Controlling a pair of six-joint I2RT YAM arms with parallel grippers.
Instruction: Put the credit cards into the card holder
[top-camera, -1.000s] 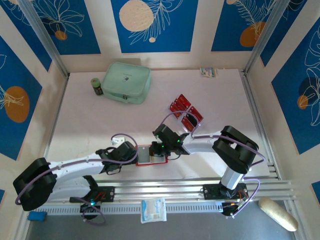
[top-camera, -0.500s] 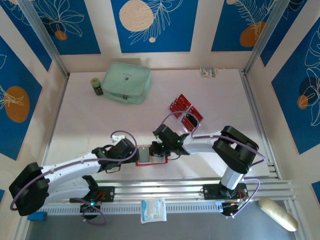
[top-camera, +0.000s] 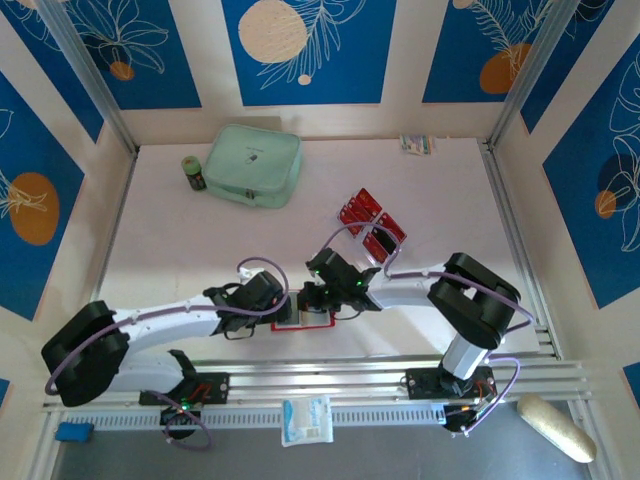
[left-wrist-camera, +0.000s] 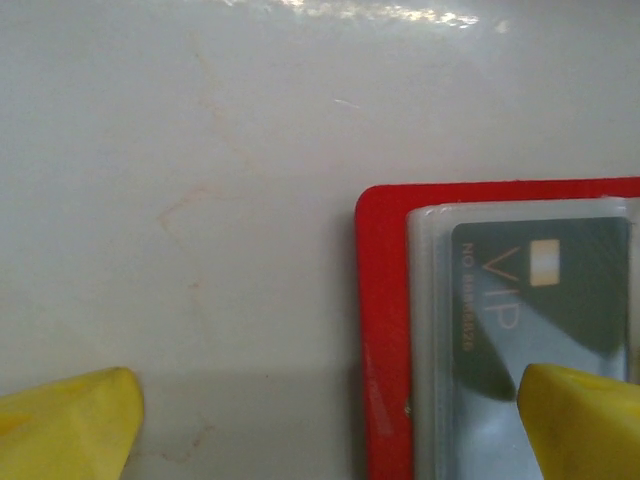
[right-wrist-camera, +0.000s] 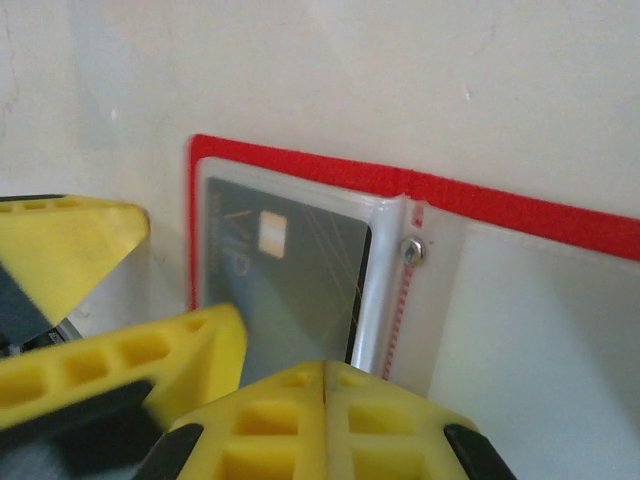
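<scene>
One card (left-wrist-camera: 540, 290) sits sleeved in the open card holder (left-wrist-camera: 385, 330) at the near middle of the bench (top-camera: 190, 250). Loose credit cards (top-camera: 371, 222) lie at its one o'clock, nearer the closed right gripper (right-wrist-camera: 325, 395) poised over it; the left gripper (left-wrist-camera: 330, 420) gapes at nine o'clock.

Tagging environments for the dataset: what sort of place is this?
Probably a lab robot cell, not a home: white table boxed in by aluminium posts, printed blue backdrop panels, slotted mounting rail at the near edge.
</scene>
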